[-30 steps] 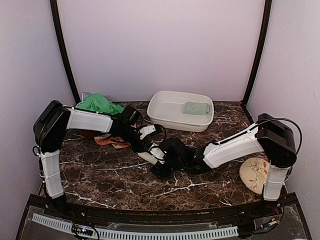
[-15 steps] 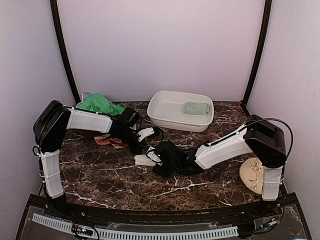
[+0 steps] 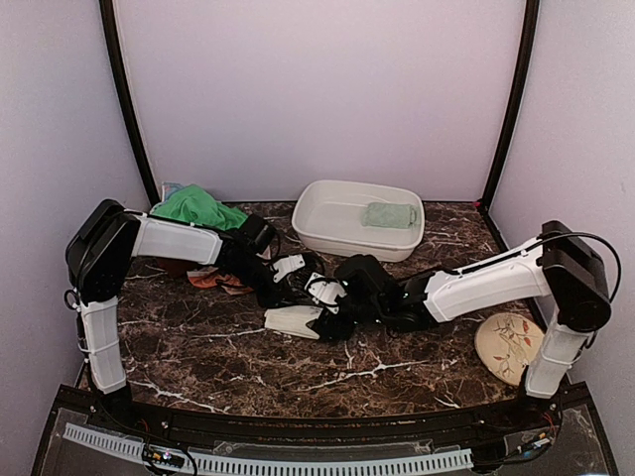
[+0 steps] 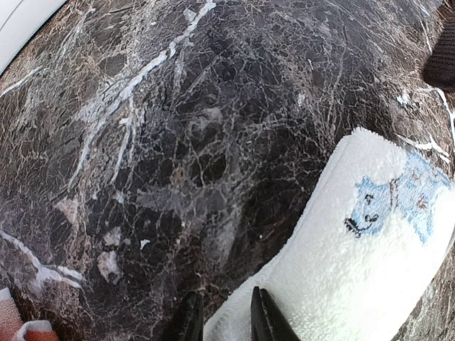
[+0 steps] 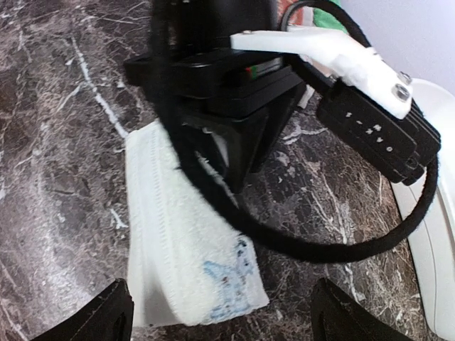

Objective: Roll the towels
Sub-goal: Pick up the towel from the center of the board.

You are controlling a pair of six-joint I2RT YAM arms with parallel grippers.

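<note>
A rolled cream-white towel (image 3: 293, 320) with a blue printed figure lies on the dark marble table (image 3: 198, 347). My left gripper (image 3: 285, 301) stands over its far end, jaws narrow and shut on the towel's edge (image 4: 234, 327). My right gripper (image 3: 325, 319) is open at the roll's right end, and the towel (image 5: 178, 241) lies between its wide-spread fingers (image 5: 106, 316). A sage-green towel (image 3: 389, 214) rests in the white basin (image 3: 317, 223). A bright green towel (image 3: 198, 206) and an orange patterned one (image 3: 220, 282) lie at the back left.
The left gripper's black body and looping cable (image 5: 298, 245) hang just over the roll in the right wrist view. The basin's rim (image 5: 434, 213) is close on the right. A round floral plate (image 3: 506, 345) sits by the right arm's base.
My right arm's wrist has pulled back and to the right, its elbow swinging right. More of the white roll now shows, slightly nearer. The left arm has hardly moved.
</note>
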